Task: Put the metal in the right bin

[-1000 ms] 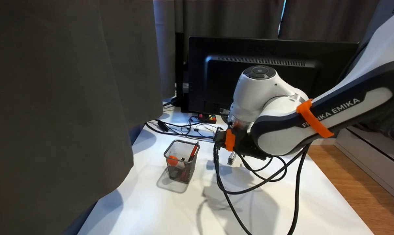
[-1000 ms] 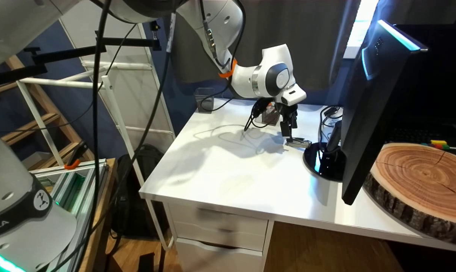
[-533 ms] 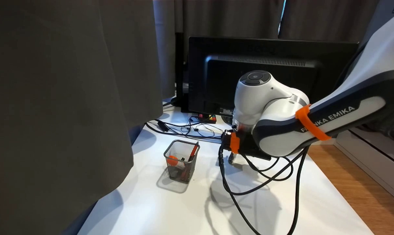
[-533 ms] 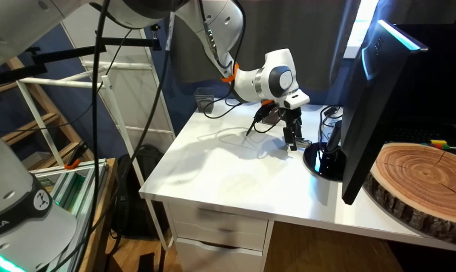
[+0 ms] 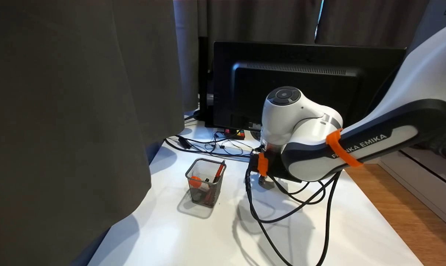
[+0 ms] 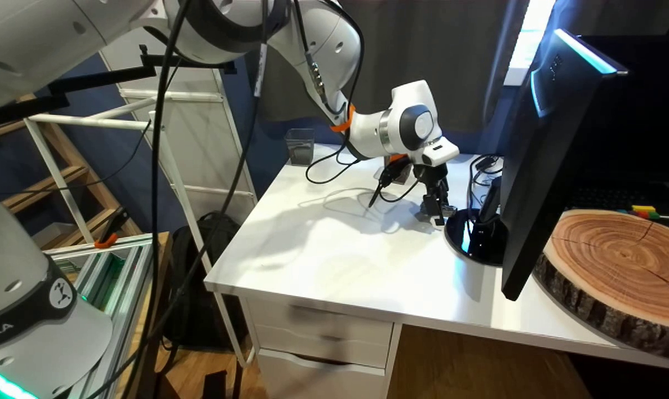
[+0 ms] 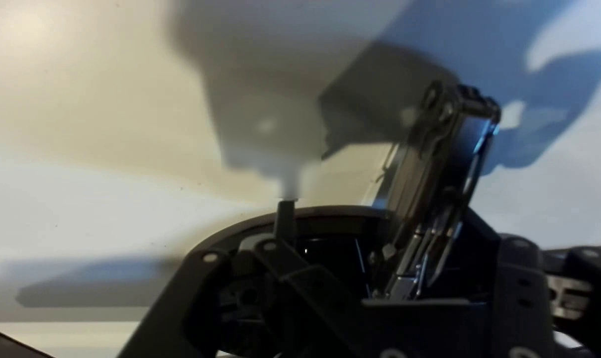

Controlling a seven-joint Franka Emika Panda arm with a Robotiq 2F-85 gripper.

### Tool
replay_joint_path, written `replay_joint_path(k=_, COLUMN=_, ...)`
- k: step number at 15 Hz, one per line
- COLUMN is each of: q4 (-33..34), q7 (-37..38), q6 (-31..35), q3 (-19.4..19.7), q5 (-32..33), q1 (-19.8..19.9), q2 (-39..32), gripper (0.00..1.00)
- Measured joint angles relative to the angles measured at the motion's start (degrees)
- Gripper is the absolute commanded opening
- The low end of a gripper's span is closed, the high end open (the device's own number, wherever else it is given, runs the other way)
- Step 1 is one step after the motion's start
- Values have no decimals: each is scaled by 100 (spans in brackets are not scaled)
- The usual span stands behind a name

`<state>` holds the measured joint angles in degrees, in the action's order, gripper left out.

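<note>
The metal piece looks like a dark, shiny folded multitool [image 7: 445, 149]. In the wrist view it lies right of centre, its lower end between my gripper's [image 7: 402, 228] spread fingers. My gripper is open and low at the tool; whether a finger touches it I cannot tell. In an exterior view the gripper [image 6: 438, 219] is beside the tool [image 6: 449, 210], which is partly hidden. Two wire-mesh bins stand on the desk in that view. The right bin [image 6: 405, 176] is partly hidden behind the wrist and cables. A mesh bin holding red and orange items shows in an exterior view [image 5: 201, 194].
The monitor [image 6: 561, 149] and its round black base [image 6: 473, 249] stand close beside the gripper. Another mesh bin [image 6: 300, 147] stands at the desk's back corner. Loose cables [image 5: 208, 147] lie near the monitor. A round wood slab [image 6: 622, 260] lies beyond it.
My gripper has come down and moved toward the monitor base, over the metal tool. The tool has become more hidden by the fingers. The bins have not moved.
</note>
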<state>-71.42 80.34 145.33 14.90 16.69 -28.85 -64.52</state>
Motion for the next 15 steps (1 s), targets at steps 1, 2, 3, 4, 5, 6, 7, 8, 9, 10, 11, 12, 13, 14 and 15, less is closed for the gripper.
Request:
replay_joint_path(k=1, q4=42, q7=0, q6=-3, q3=4, q5=0, q1=-1, q2=-27, gripper=39)
replay_joint_path(k=2, q4=80, q7=0, q6=-17, q3=4, q5=0, q1=-1, q2=-46, gripper=33)
replay_joint_path(k=3, q4=120, q7=0, q6=-46, q3=4, q5=0, q1=-2, q2=-64, gripper=27)
replay_joint_path(k=4, q4=148, q7=0, q6=-84, q3=4, q5=0, q1=-6, q2=-72, gripper=19)
replay_joint_path(k=5, q4=173, q7=0, q6=-127, q3=4, q5=0, q1=-13, q2=-73, gripper=12)
replay_joint_path(k=6, q4=200, q7=0, q6=-166, q3=3, q5=0, q1=-24, q2=-72, gripper=5)
replay_joint_path(k=7, q4=228, q7=0, q6=-210, q3=1, q5=0, q1=-41, q2=-73, gripper=1)
replay_joint_path(k=8, q4=251, q7=1, q6=-252, q3=-3, q5=0, q1=-60, q2=-73, gripper=3)
replay_joint_path(k=9, q4=262, q7=3, q6=-283, q3=-10, q5=0, q1=-81, q2=-73, gripper=5)
replay_joint_path(k=10, q4=266, q7=5, q6=-289, q3=-11, q5=0, q1=-107, q2=-71, gripper=5)
replay_joint_path(k=11, q4=275, q7=15, q6=-268, q3=16, q5=36, q1=-147, q2=-59, gripper=5)
replay_joint_path(k=12, q4=277, q7=40, q6=-164, q3=117, q5=130, q1=-224, q2=-18, gripper=5)
replay_joint_path(k=13, q4=274, q7=75, q6=-37, q3=285, q5=265, q1=-339, q2=61, gripper=5)
replay_joint_path(k=14, q4=262, q7=86, q6=82, q3=469, q5=408, q1=-468, q2=176, gripper=5)
replay_joint_path(k=15, q4=241, q7=87, q6=190, q3=647, q5=559, q1=-604, q2=325, gripper=5)
